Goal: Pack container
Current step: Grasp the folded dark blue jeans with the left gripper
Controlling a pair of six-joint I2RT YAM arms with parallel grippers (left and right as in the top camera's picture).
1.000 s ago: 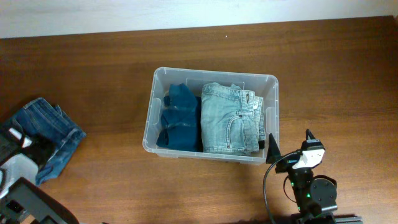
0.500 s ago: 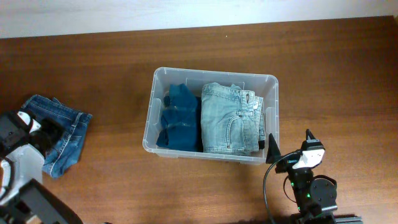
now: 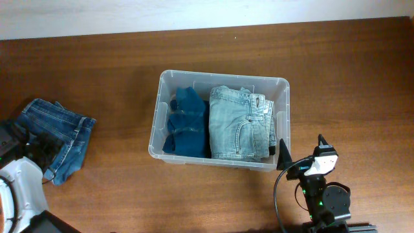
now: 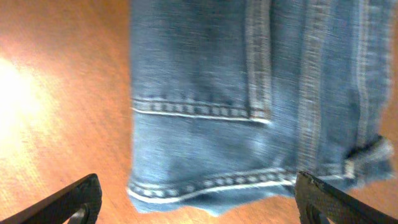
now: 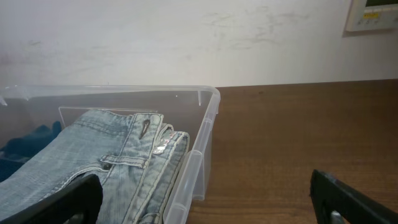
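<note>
The container (image 3: 223,77) is a clear plastic bin in the middle of the table. It holds a dark blue garment (image 3: 184,123) beside folded light blue jeans (image 3: 239,123). A second, darker pair of folded jeans (image 3: 61,133) lies on the wood at the far left. My left gripper (image 3: 31,147) sits just below and left of them, open. In the left wrist view the jeans (image 4: 249,93) lie flat just beyond the wide-apart fingertips (image 4: 68,202), and nothing is held. My right gripper (image 3: 303,150) stands open by the container's near right corner (image 5: 205,124) and looks in at the light jeans (image 5: 106,155).
Bare brown table (image 3: 116,77) surrounds the bin. A pale wall runs along the far edge, with a small white panel (image 5: 373,12) on it. The right arm's base (image 3: 323,200) stands at the front edge.
My left gripper has opened and let go of the dark folded jeans, which now rest on the table. The left arm has drawn back toward the lower left. The right arm has not moved.
</note>
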